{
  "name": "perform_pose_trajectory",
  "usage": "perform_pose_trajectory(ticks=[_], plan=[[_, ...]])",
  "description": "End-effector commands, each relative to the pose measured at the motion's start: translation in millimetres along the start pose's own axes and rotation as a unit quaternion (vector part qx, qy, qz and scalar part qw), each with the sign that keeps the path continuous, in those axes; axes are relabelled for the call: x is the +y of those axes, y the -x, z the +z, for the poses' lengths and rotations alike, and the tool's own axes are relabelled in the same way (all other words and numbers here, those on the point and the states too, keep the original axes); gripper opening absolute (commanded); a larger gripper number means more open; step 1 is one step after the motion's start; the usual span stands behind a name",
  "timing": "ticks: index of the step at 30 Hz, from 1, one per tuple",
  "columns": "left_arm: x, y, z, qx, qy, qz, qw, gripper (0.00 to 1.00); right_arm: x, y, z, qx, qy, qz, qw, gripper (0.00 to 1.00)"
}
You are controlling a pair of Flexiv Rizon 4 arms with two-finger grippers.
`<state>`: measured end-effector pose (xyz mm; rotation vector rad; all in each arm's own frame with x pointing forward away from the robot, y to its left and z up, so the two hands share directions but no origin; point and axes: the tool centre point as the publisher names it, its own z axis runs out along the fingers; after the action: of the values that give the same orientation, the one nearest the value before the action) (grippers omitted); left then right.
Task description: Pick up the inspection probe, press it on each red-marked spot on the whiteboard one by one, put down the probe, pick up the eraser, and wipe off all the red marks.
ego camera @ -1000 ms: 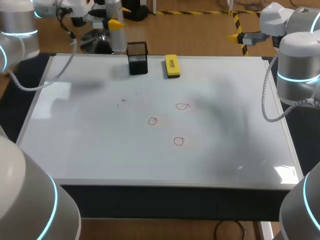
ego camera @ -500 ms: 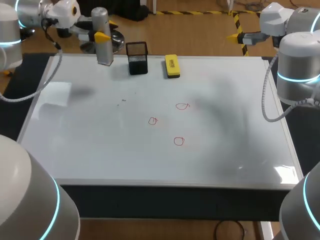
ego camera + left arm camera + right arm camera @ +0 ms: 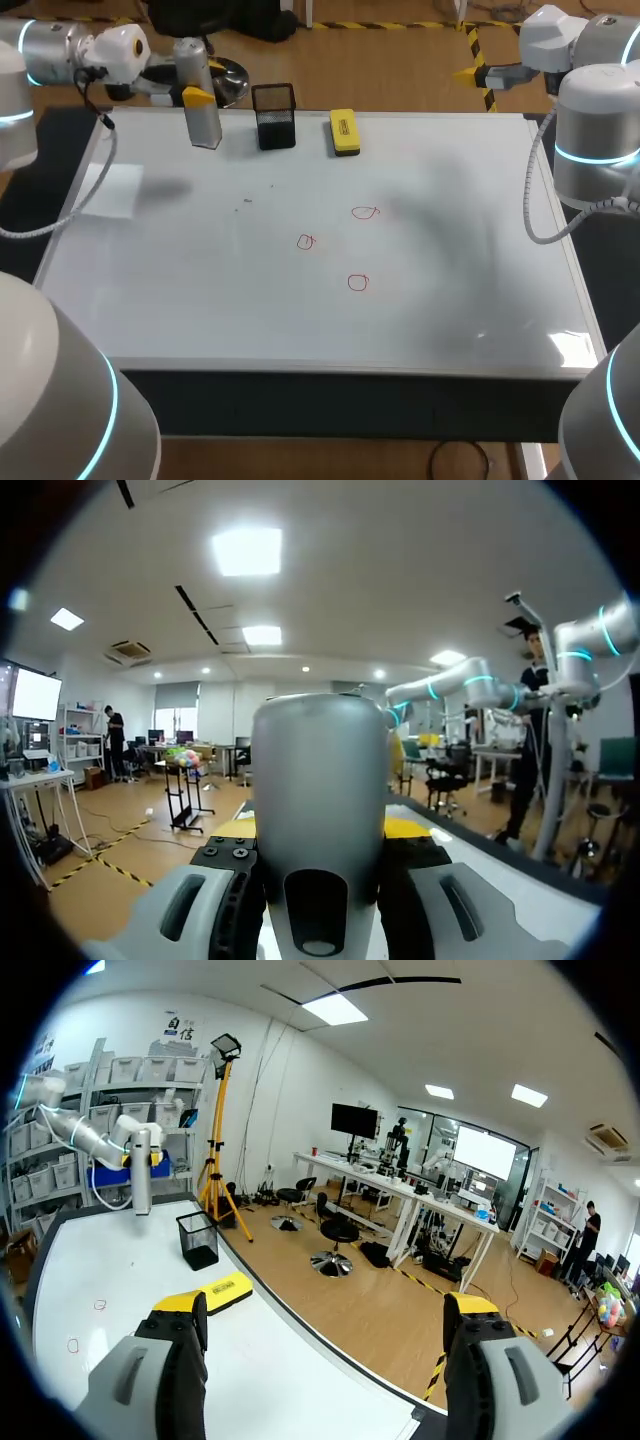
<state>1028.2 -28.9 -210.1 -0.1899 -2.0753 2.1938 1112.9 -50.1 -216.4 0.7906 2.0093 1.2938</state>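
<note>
Clamping the grey probe [image 3: 205,125] upright, the left pincer [image 3: 198,97] hangs over the far left of the whiteboard [image 3: 450,330], seemingly off its face, near the black holder [image 3: 275,120]; the right pincer [image 3: 325,1307] stands released.

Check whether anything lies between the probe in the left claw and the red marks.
Nothing visible does. Bare whiteboard runs from the probe in the left claw to the three red marks; the mesh cup and eraser stand aside at the far edge.
</note>
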Motion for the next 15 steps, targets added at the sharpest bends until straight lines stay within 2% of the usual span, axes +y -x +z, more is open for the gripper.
perform_pose_trajectory(ticks=[1, 15], plan=[[2.1, -6.3, 3, -0.182, 0.002, 0.005, 0.983, 0.0, 0, 0, 0, 0.0, -0.001, 0.0, 1.0, 1.0], [16.7, -3.6, -3, -0.166, 0.001, 0.005, 0.986, 0.0, 0, 0, 0, 0.0, -0.001, 0.0, 1.0, 1.0]])
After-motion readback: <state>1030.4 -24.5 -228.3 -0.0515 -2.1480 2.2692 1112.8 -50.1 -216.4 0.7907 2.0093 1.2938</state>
